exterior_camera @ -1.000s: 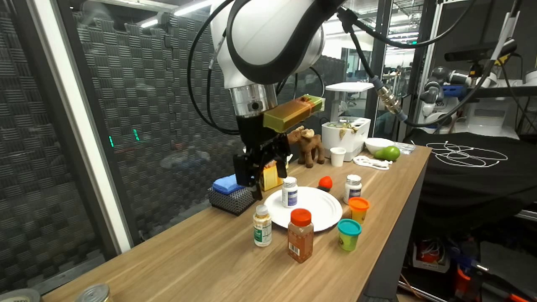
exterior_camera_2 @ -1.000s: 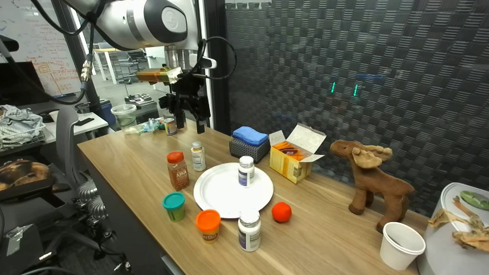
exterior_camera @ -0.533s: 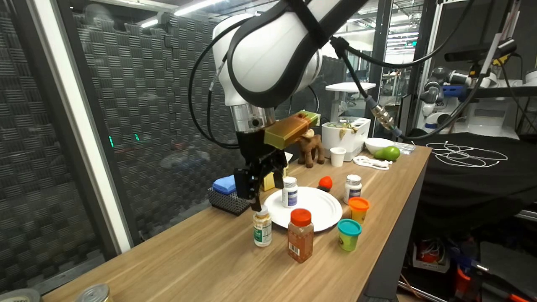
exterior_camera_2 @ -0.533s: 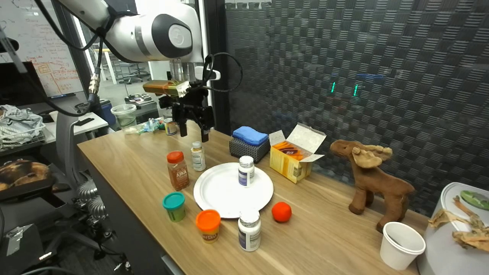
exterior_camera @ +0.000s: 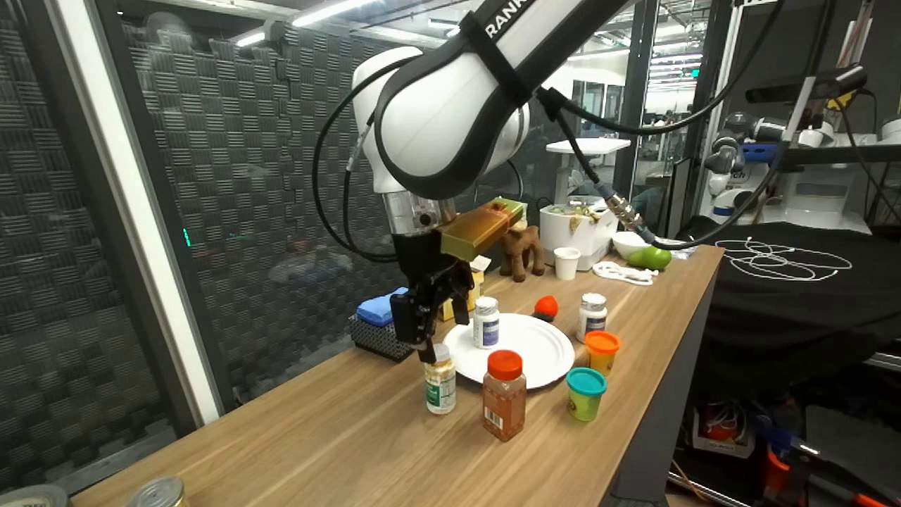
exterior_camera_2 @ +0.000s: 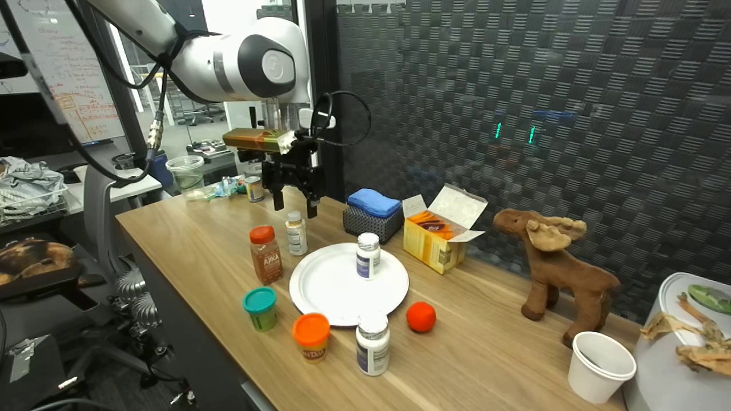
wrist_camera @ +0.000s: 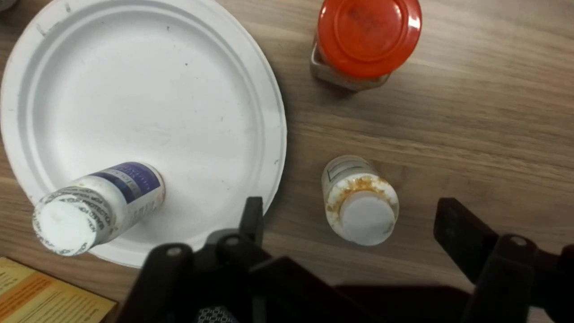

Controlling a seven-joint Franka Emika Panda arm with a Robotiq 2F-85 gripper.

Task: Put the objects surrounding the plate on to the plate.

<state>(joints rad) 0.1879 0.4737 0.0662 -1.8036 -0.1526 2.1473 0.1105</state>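
The white bottle with the green label (exterior_camera: 440, 389) stands upright beside the plate (exterior_camera: 535, 352). My gripper (wrist_camera: 350, 202) is open and empty just above it; in the wrist view the bottle's cap (wrist_camera: 367, 217) lies between the fingers. A white bottle with a purple label (exterior_camera_2: 368, 260) stands on the plate. Around the plate stand the brown bottle with the red cap (exterior_camera_2: 266, 260), the green cup with a teal lid (exterior_camera_2: 261, 311), the orange cup (exterior_camera_2: 312, 339), another white bottle (exterior_camera_2: 373, 349) and a red ball (exterior_camera_2: 421, 317). The gripper shows in both exterior views.
A dark basket with a blue cloth (exterior_camera_2: 374, 204) and an open yellow box (exterior_camera_2: 434, 245) stand near the plate by the wall. A brown toy moose (exterior_camera_2: 562, 274) and white paper cups (exterior_camera_2: 599, 371) are further along. A can (exterior_camera: 158, 493) is at the table's opposite end.
My gripper has come down toward the white bottle with the green label, staying open. The bottles, cups, ball and plate have not moved.
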